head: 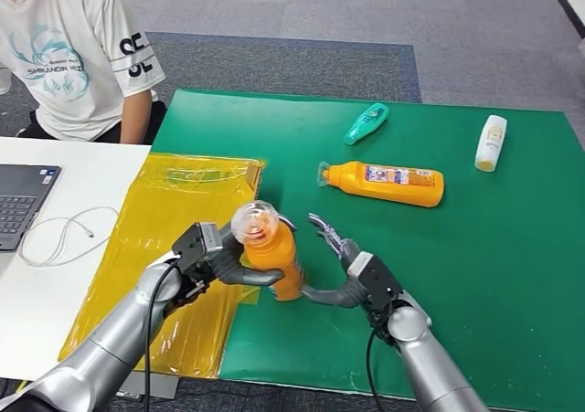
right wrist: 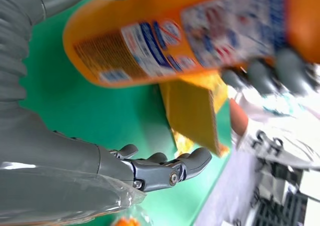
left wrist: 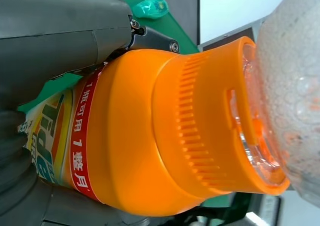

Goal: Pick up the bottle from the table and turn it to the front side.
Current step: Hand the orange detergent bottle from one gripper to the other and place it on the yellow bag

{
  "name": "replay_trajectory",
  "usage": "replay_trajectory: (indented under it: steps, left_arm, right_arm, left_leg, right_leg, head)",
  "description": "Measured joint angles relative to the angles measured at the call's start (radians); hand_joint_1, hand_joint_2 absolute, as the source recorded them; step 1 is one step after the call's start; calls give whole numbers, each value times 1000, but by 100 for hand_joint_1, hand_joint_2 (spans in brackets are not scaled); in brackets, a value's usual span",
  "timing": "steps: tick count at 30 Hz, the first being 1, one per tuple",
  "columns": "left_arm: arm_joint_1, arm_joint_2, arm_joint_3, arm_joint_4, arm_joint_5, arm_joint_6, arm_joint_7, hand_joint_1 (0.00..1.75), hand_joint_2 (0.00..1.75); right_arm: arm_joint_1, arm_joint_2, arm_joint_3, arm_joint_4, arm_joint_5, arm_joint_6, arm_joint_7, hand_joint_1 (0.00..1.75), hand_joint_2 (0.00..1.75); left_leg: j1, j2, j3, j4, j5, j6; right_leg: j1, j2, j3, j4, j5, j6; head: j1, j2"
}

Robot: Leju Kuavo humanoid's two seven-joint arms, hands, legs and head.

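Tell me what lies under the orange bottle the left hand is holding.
Under the orange bottle lies the green mat, beside the yellow sheet. The left hand and bottle cover the spot directly beneath.

Bright, even light with soft shadows. The head view is sharp. In the left wrist view the clear cap [left wrist: 294, 90] is out of focus (too close). In the right wrist view the bottle [right wrist: 181, 30] and background are motion-blurred.
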Motion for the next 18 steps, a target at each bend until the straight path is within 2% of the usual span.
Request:
replay_trajectory:
  steps: [9,18]
  left_arm:
    - [-77,61,-97,40,9,-34,55,175,175]
    - [-247,151,-208,85,64,-72,129,175,175]
  right_arm:
    - [-6,3,-85,-66,-63,25,-4,0,175]
    - [-23,3,-110,-70,-67,31,-5,0,175]
  left_leg:
    - [0,0,0,0,1,0]
    - [0,0,0,0,2,-1]
  right_leg:
    - [0,0,0,0,0,0]
    - [0,0,0,1,1,-1]
  head:
    - [0,0]
    - [0,0]
